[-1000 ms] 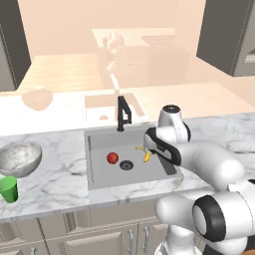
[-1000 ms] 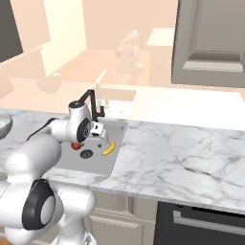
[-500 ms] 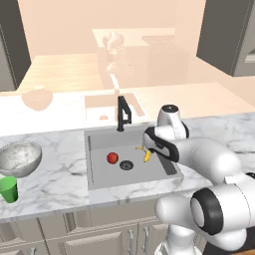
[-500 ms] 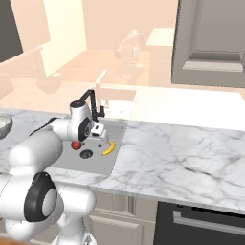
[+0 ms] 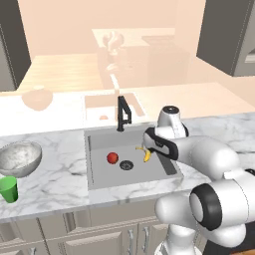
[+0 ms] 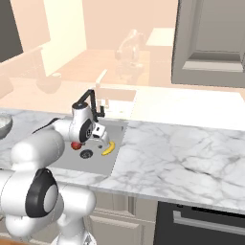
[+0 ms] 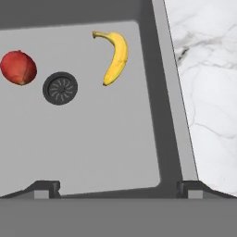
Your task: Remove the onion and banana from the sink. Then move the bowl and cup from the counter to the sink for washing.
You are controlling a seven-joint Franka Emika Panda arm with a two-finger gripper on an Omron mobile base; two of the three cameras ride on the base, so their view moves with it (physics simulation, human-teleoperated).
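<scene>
Left base view: I see the banana point(image 5: 145, 154) lying flat in the sink point(image 5: 99, 174), long axis running front-to-back, right of the drain point(image 5: 126, 165) and onion point(image 5: 112, 158). Bowl point(image 5: 18, 158) and cup point(image 5: 8, 189) sit on the counter point(image 5: 60, 189) at left.

Right base view: gripper point(image 6: 101, 135) hangs above the banana point(image 6: 108, 149).

Hand view: fingers point(image 7: 46, 187) spread wide, holding nothing; banana point(image 7: 115, 56) curves, stem toward the top.

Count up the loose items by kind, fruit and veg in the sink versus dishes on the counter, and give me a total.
Produce in the sink: 2, the onion and the banana
Dishes on the counter: 2, the bowl and the cup
Total: 4
</scene>
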